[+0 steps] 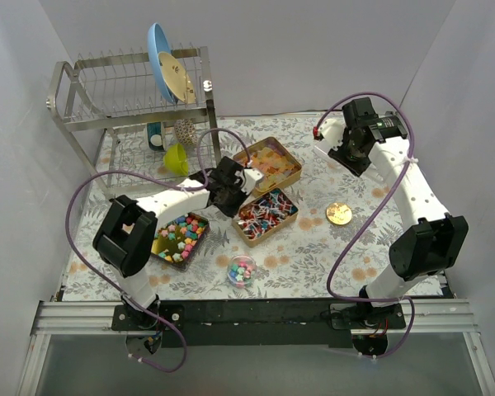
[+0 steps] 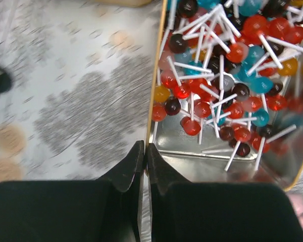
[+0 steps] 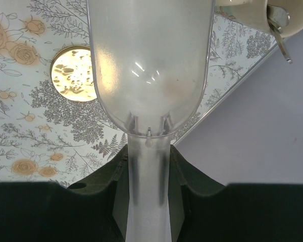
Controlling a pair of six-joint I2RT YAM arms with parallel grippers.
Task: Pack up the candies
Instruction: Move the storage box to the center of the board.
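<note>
Top view: I judge the packing barely begun. A small clear cup (image 1: 242, 270) near the front of the bench (image 1: 330, 256) holds a few pastel star candies (image 1: 180, 235); most of them lie in the gold tin (image 1: 161, 247) at near left. The stick candies (image 1: 264, 214) fill the middle tin (image 1: 290, 216), and the orange-yellow candies (image 1: 272, 161) sit in the far tin (image 1: 293, 175). So nearly everything is left to move. My left gripper (image 1: 228, 188) is at the middle tin's left rim. My right gripper (image 1: 351, 153) is raised at far right, well apart from all the tins. A gold lid (image 1: 339, 214) lies on the bench right of the middle tin. The dish rack (image 1: 132, 107) at far left stands close behind the left arm's reach.

Left wrist view: the left gripper (image 2: 144, 148) has its fingers closed on the middle tin's rim. Its tips sit just at the middle tin's (image 2: 154, 116) near-left rim. The stick candies (image 2: 217, 75) are a tangled heap, which I expect will be awkward to pick singly.

Right wrist view: the right gripper (image 3: 147, 151) pinches the handle of a clear scoop (image 3: 150, 65), whose bowl looks empty. The gold lid (image 3: 73, 74) lies on the bench below to the left. The bench edge runs close on the right.
</note>
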